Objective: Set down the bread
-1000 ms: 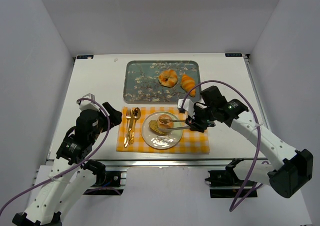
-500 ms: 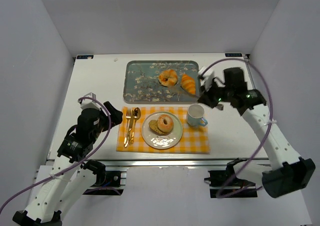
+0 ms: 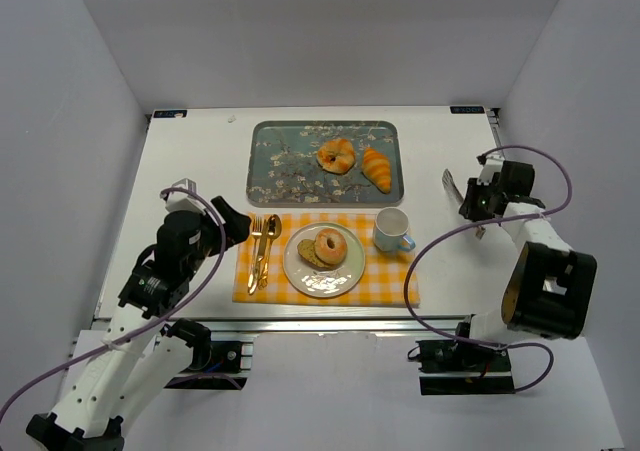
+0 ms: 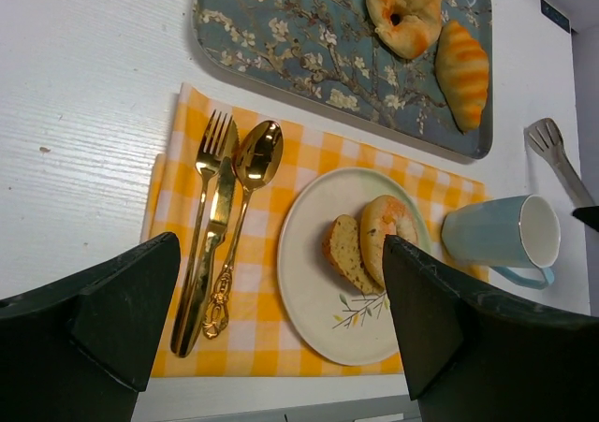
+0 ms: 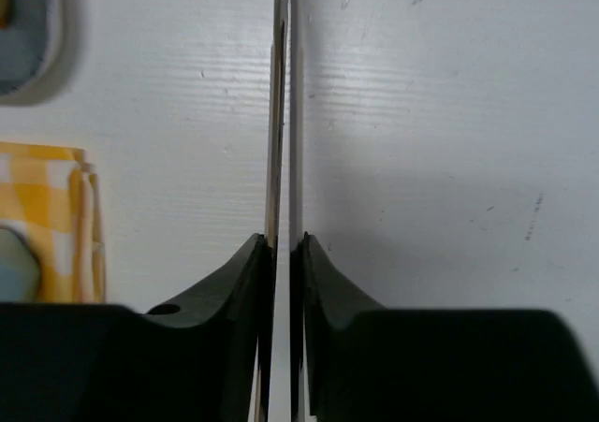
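A ring-shaped bread (image 3: pixel 330 244) and a bread slice (image 3: pixel 309 254) lie on the white plate (image 3: pixel 330 278) on the yellow checked cloth; both show in the left wrist view, the ring bread (image 4: pixel 386 225) beside the slice (image 4: pixel 344 251). A second ring bread (image 3: pixel 336 155) and a croissant (image 3: pixel 377 169) lie on the blue flowered tray (image 3: pixel 280 161). My right gripper (image 3: pixel 470 200) is shut on metal tongs (image 5: pixel 283 113) over the table at the right. My left gripper (image 4: pixel 281 319) is open and empty above the cloth's left side.
A light blue cup (image 3: pixel 391 230) stands on the cloth right of the plate. A gold fork (image 3: pixel 256 246) and a gold spoon (image 3: pixel 269 241) lie on the cloth's left part. The table's right edge is near my right gripper.
My right arm has drawn the tongs away from the plate and swung out to the far right of the table. The ring bread now lies on the plate. The left arm has barely moved.
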